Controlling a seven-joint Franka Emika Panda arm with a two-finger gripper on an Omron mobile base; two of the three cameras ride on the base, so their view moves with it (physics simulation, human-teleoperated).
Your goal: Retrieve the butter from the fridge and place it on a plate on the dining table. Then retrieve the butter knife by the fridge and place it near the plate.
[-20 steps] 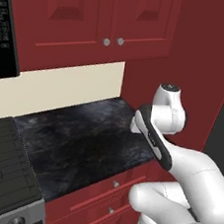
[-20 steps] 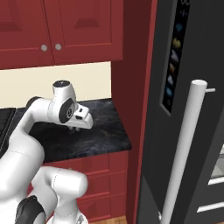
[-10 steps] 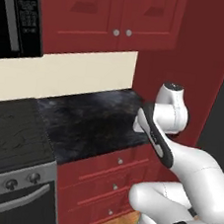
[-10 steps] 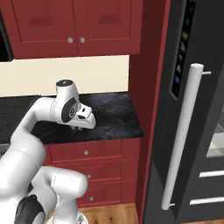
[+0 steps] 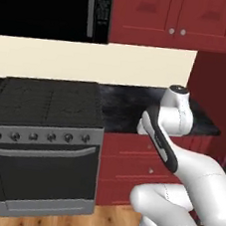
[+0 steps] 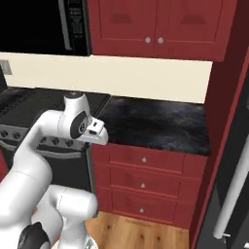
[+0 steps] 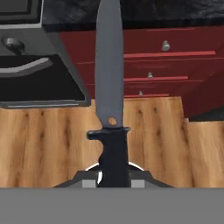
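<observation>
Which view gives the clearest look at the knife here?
The hand view: the knife runs up its middle, grey blade pointing away, dark handle held in the shut pincer at the bottom. In both base views the arm's folded wrist covers it, so I can't make it out there.

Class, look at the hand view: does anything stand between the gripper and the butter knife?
No. The gripper is shut on the butter knife: its dark handle sits in the jaws and the grey blade points away, over the wooden floor.
</observation>
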